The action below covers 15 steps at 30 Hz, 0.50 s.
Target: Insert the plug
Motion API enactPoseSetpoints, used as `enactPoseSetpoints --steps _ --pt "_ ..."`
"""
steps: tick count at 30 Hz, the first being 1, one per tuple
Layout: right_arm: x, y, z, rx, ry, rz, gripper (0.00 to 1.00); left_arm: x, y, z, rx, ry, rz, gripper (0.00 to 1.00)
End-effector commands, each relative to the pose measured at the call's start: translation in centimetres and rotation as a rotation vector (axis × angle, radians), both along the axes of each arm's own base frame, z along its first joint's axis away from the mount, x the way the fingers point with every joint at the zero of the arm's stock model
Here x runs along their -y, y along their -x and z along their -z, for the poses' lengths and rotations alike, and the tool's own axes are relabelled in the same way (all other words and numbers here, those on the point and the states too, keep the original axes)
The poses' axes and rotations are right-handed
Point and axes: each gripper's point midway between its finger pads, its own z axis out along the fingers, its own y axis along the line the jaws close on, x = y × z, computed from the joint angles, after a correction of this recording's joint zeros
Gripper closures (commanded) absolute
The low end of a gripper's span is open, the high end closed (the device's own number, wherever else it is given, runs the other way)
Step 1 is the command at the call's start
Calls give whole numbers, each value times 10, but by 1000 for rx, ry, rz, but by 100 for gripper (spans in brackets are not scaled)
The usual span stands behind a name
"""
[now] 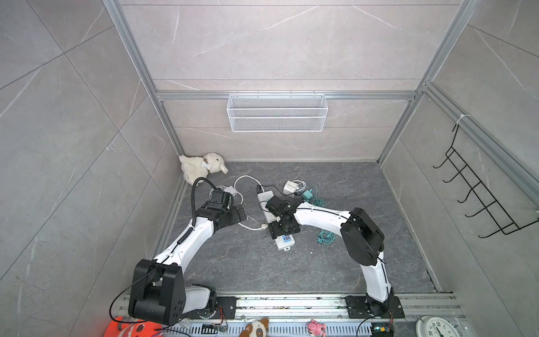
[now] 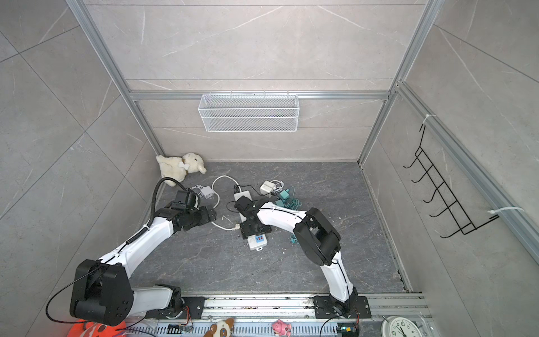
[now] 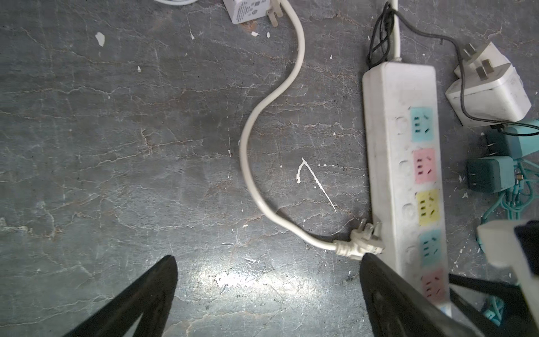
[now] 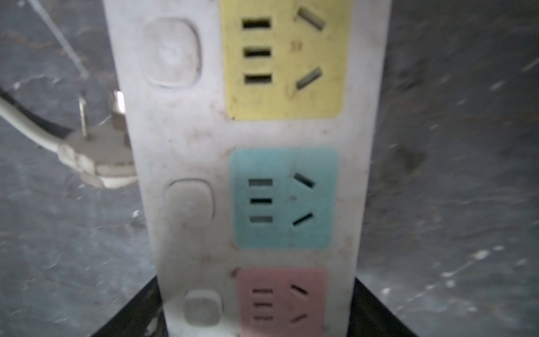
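A white power strip (image 3: 390, 146) with yellow, blue and pink sockets lies on the dark floor in both top views (image 1: 264, 196). The white plug (image 3: 360, 245) on its thick white cable rests on the floor against the strip's side, prongs up (image 4: 96, 151). My right gripper (image 4: 256, 280) straddles the strip at the pink socket, with a black finger pressed against each long side. My left gripper (image 3: 269, 258) hovers open over bare floor, and both fingertips are well short of the plug. Nothing sits between its fingers.
A white adapter (image 3: 490, 93), teal adapters (image 3: 490, 175) and tangled teal cable lie beside the strip's far side. Another white adapter (image 3: 248, 11) lies near the cable loop. A plush dog (image 1: 201, 167) fills the back left corner. A wire basket (image 1: 277, 112) and a hook rack (image 1: 478, 198) hang on the walls.
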Motion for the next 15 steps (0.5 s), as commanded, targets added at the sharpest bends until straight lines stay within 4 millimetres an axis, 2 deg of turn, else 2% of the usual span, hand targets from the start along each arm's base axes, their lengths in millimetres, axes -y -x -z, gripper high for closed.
enactPoseSetpoints --steps 1,4,6,9,15 --pt "-31 24 1 -51 -67 63 18 0 -7 -12 35 10 -1 0" --pt "-46 34 0 -49 -106 84 15 0 -5 -9 25 7 3 0" --pt "-49 34 -5 -35 -135 91 11 1 -2 -4 8 12 4 0" --pt "-46 28 -14 0 -132 95 5 3 4 2 -16 30 8 0" --pt "-38 24 -22 26 -96 56 3 3 15 5 -26 53 -12 1"
